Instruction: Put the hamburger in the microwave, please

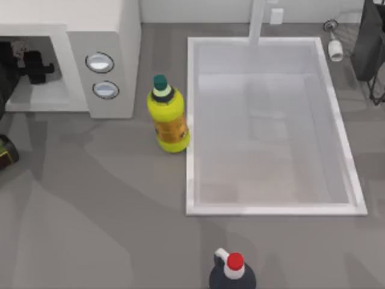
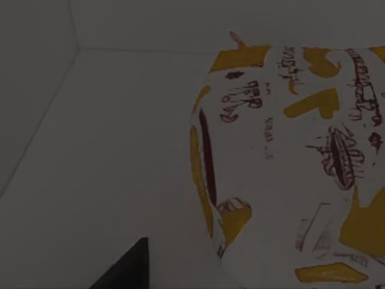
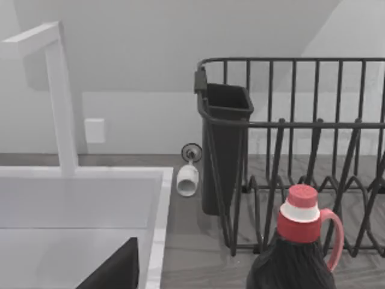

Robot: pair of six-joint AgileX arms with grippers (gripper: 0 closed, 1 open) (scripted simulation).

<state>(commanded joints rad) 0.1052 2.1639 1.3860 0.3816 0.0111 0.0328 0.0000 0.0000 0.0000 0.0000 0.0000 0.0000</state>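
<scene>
At the near edge of the desk (image 1: 90, 229) you have a dark jug with a red cap (image 1: 233, 265), standing clear of everything. Your right arm is parked off to the right, its wrist camera looking past that jug toward a black dish rack (image 3: 301, 150) and the tap (image 3: 57, 90); whether its fingers are apart or together you cannot tell.

Further back, the white sink (image 1: 191, 120) takes up the right half of the desk, and a yellow bottle with a green cap (image 1: 167, 117) stands touching its left rim, just beside the microwave (image 1: 117, 60). It sits to the right of the opening, so it should not block your way out.

At the far left, your left arm reaches into the microwave's cavity, and its gripper (image 1: 27, 63) is deep inside. The left wrist view is dim, as you would expect inside the box, and shows the hamburger (image 2: 289, 162) close up against the pale cavity floor. It appears to be in place already. Whether the left fingers are clamped on it or apart, you cannot tell.
</scene>
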